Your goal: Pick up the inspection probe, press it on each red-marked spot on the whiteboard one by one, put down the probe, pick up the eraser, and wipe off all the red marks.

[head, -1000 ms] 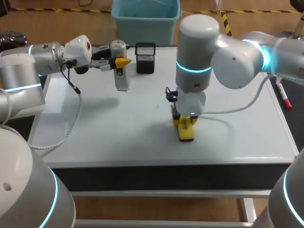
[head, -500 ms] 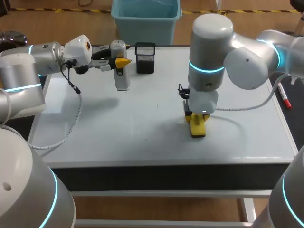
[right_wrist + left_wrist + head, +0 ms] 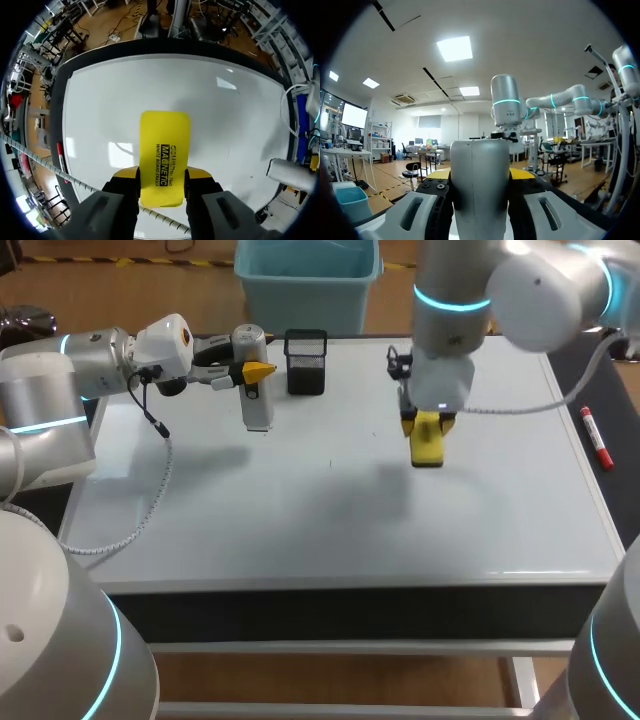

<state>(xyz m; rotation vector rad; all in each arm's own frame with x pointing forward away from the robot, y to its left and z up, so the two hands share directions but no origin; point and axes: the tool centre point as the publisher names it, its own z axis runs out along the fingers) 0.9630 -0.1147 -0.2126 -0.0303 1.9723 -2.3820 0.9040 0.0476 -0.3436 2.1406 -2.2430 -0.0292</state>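
The eraser [image 3: 164, 150] is clamped in the right gripper [image 3: 161, 176], the probe [image 3: 258, 405] in the left gripper [image 3: 252, 371]; the eraser is lifted clear of the whiteboard [image 3: 300, 520].

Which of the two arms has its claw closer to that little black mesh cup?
Left. The left gripper, holding the probe, is just beside the mesh cup; the right gripper, with the eraser, is farther off.

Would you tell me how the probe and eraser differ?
The probe, in the left end effector, is a grey upright cylinder; the eraser, in the right end effector, is a flat yellow block. The probe is over the whiteboard's left side, the eraser its right. Both are gripped.
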